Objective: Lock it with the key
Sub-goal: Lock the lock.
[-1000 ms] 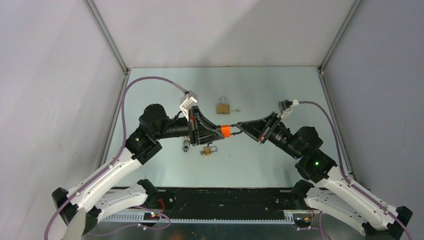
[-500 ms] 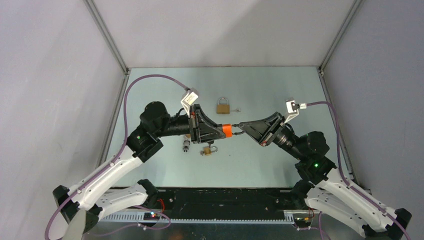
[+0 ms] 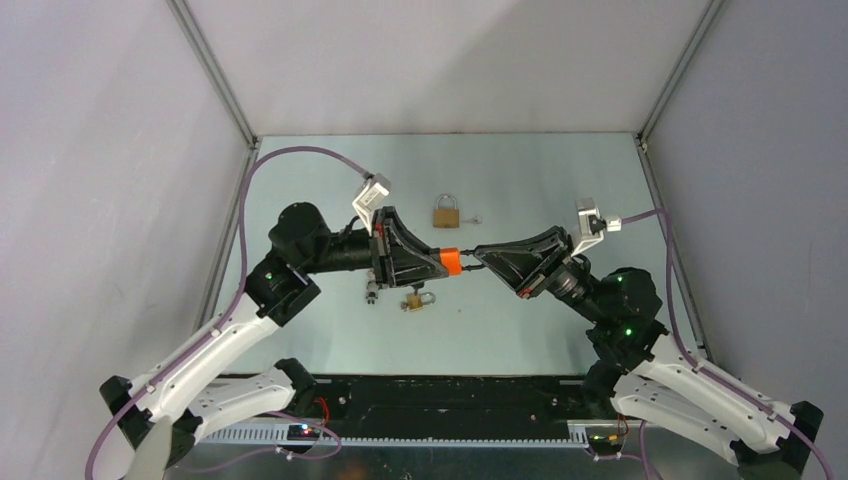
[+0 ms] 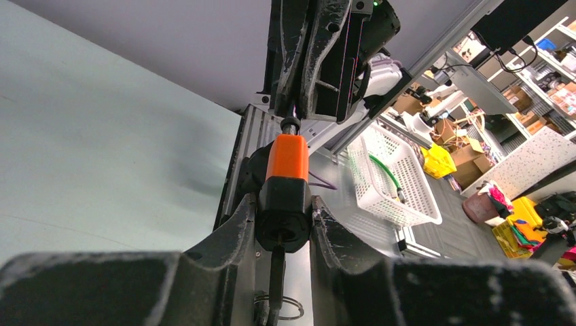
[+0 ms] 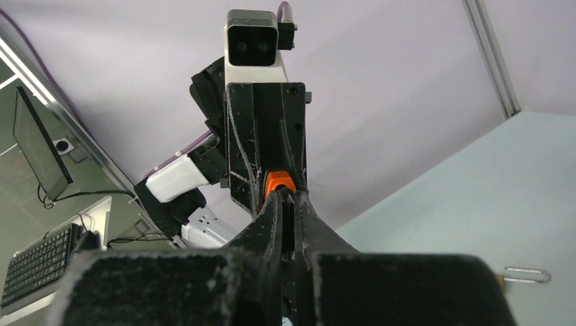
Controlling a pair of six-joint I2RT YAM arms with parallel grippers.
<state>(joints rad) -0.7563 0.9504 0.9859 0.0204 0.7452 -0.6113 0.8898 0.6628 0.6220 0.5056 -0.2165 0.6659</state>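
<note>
Where the two arms meet above the middle of the surface (image 3: 540,170), the left gripper (image 3: 438,262) is clamped on an orange-and-black lock (image 3: 451,262), which is held in the air and clear of the surface. Left wrist view: both fingers (image 4: 231,238) press the black part of the lock from either side, and the orange part sticks out past the fingertips toward the other arm. A thin wire ring (image 4: 278,307) hangs from the black end, partly cut off by the frame edge. The lock's shackle comes out of the orange end and reaches to the right gripper's fingertips. That gripper's fingers are pinched nearly together at the shackle. Right wrist view: only the orange tip shows beyond the closed fingertips. The two grippers sit nose to nose, roughly in line. Lying on the surface: a brass padlock (image 3: 446,213) farther back, well apart from the grippers; a smaller padlock (image 3: 415,300) just below the left gripper; and a small metal piece (image 3: 372,291) to its left, too small to identify.
</note>
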